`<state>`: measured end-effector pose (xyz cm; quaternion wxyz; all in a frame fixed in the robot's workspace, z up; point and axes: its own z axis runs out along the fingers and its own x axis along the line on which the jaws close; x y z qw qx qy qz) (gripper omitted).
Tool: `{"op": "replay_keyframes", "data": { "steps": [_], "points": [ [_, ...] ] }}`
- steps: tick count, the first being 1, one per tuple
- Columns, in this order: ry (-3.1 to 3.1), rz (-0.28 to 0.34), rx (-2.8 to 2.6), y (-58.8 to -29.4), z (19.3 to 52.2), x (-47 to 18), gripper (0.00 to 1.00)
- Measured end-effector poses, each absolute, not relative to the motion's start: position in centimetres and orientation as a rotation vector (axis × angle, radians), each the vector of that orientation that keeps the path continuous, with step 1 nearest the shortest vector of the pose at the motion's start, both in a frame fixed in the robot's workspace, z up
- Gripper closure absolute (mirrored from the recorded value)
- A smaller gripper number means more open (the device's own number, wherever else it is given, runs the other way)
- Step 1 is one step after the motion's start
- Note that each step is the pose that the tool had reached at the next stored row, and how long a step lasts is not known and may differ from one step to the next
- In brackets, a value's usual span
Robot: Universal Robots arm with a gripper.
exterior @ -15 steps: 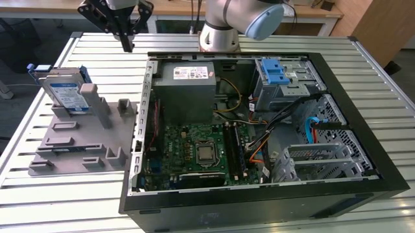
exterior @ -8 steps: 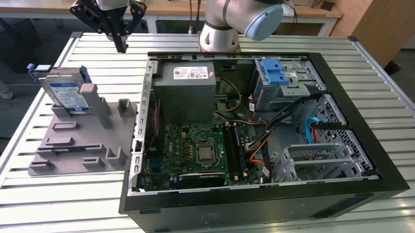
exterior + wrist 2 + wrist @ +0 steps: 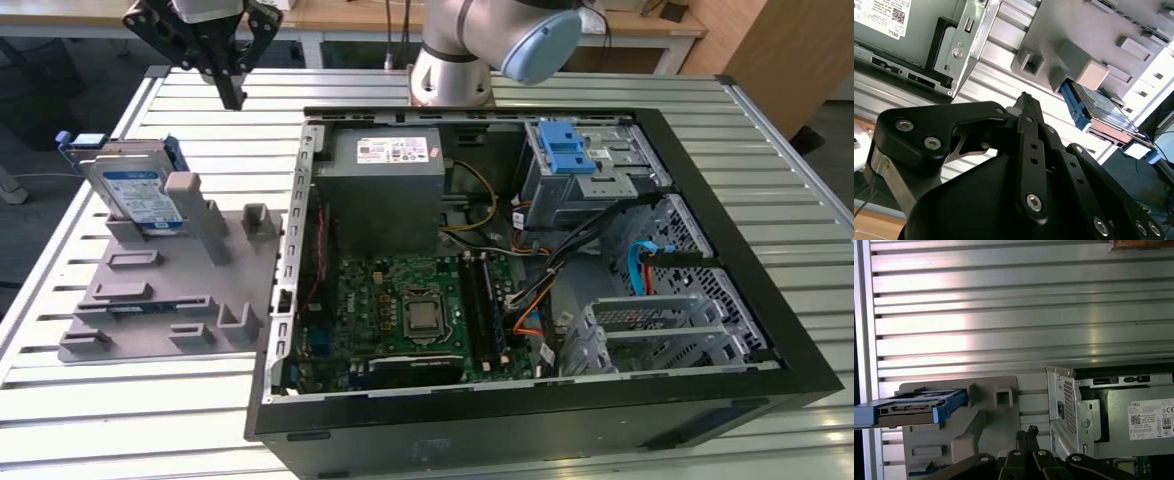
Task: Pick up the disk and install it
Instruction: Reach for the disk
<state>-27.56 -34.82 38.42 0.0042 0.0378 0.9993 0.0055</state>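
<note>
The disk (image 3: 138,192) is a silver drive with a blue-and-white label and blue side rails. It stands on edge in a grey holder (image 3: 160,290) at the exterior view's left, outside the computer case. My gripper (image 3: 235,98) hangs above the table behind the holder, apart from the disk, with its black fingers pressed together and nothing between them. In the first wrist view the disk (image 3: 910,408) shows edge-on in the holder, off to the side of my gripper (image 3: 1029,432). The second wrist view has the disk's blue rail (image 3: 1076,107) beyond my gripper (image 3: 1025,98).
An open black computer case (image 3: 747,250) lies on the slatted metal table (image 3: 174,420). Inside are a grey power-supply box (image 3: 387,170), a motherboard (image 3: 414,310) and a metal drive cage with a blue latch (image 3: 571,150). The arm's base (image 3: 454,70) stands behind the case.
</note>
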Motion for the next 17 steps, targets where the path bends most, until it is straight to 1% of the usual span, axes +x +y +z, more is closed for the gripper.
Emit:
{"op": "replay_keyframes", "data": {
  "steps": [17],
  "points": [
    [3.145,0.016,0.119,-34.8,38.2,-30.6,0.89]
  ]
}}
